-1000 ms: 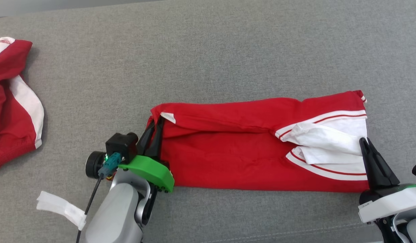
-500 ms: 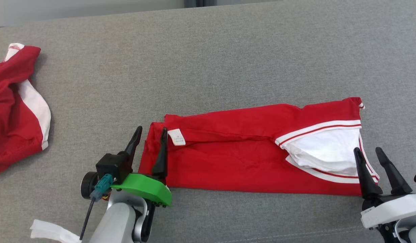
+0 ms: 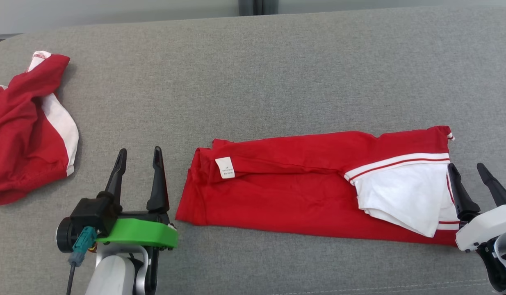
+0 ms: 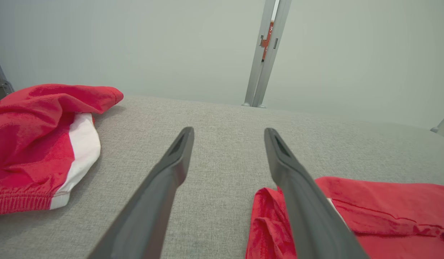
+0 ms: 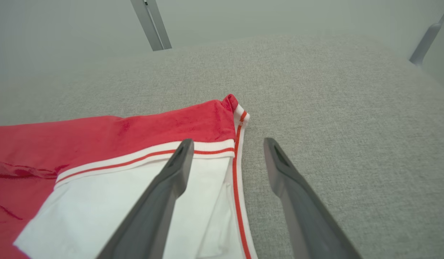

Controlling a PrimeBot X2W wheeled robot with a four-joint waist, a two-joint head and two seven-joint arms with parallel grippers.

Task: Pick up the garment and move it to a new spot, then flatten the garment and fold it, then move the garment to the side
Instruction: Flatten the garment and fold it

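Note:
The garment is red with a white, red-striped panel at its right end. It lies folded into a long band across the grey surface, with a small white label near its left end. My left gripper stands open just left of the garment's left edge, holding nothing. In the left wrist view that gripper has the garment beside its right finger. My right gripper is open at the garment's right end. In the right wrist view the right gripper straddles the striped edge of the garment, with nothing gripped.
A second red-and-white garment lies crumpled at the far left, and it is also in the left wrist view. The grey padded surface runs back to a pale wall with a metal post.
Both grippers have opened and let go of the garment's ends. The left one now stands clear of the left edge. The garment has settled flat. The head camera has shifted.

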